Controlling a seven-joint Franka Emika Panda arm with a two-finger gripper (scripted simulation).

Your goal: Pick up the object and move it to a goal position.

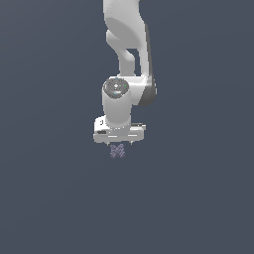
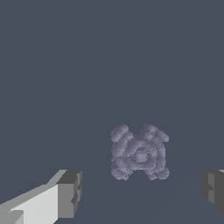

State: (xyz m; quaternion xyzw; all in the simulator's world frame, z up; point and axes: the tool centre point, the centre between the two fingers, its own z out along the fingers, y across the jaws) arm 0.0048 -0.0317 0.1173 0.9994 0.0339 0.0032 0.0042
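- My claw (image 2: 139,192) hangs wide open, its two grey fingertips (image 2: 70,192) spread apart with nothing between the pads yet
- The object (image 2: 139,152), a lumpy purplish-grey thing with a speckled surface and four stubby lobes, lies ahead of my fingertips and roughly midway across the gap between them, touching neither
- In the exterior view the object (image 1: 117,151) sits just under my claw (image 1: 119,144), and it is clearly narrower than the white claw body, so my present spread looks ample
- I judge the step in hand to be the descent onto the object; nothing is lifted so far
- To do it well I should come straight down with the jaws held open, keeping the object centred, so neither fingertip knocks a lobe and shoves it aside
- I would close across the body of the object, not on a single lobe, since the knobbly outline could twist or squirt out under an uneven pinch
- Beyond the object, the counter (image 2: 109,52) is plain dark grey, and I can see no marker for the goal position in either view
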